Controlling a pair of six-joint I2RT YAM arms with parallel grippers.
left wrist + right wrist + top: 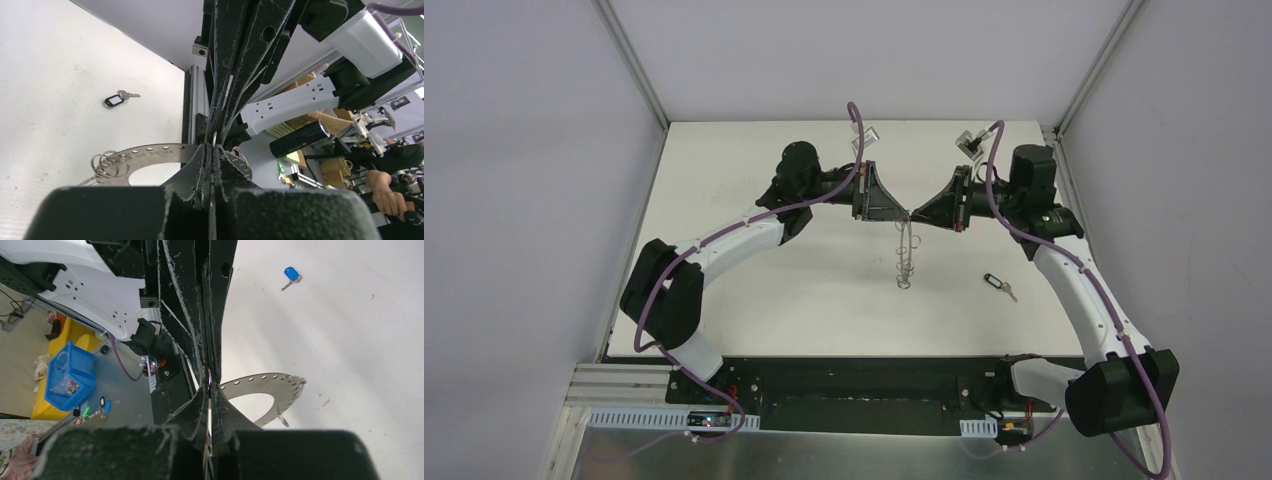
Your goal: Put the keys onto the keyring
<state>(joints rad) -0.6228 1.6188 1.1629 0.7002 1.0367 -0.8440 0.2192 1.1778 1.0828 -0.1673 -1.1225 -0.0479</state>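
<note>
Hanging upright at mid-table, the keyring is pinched at its top edge by the closed left gripper and the closed right gripper. A black-headed key lies near the table's right edge.

The keyring is flat grey metal with a dull sheen, and its wire loops are shinier. The blue-headed key has glossy plastic; the black-headed key has a silvery metal blade. The left end effector and right end effector are matt black with rough, whitened edges. The counter is matt white.
</note>
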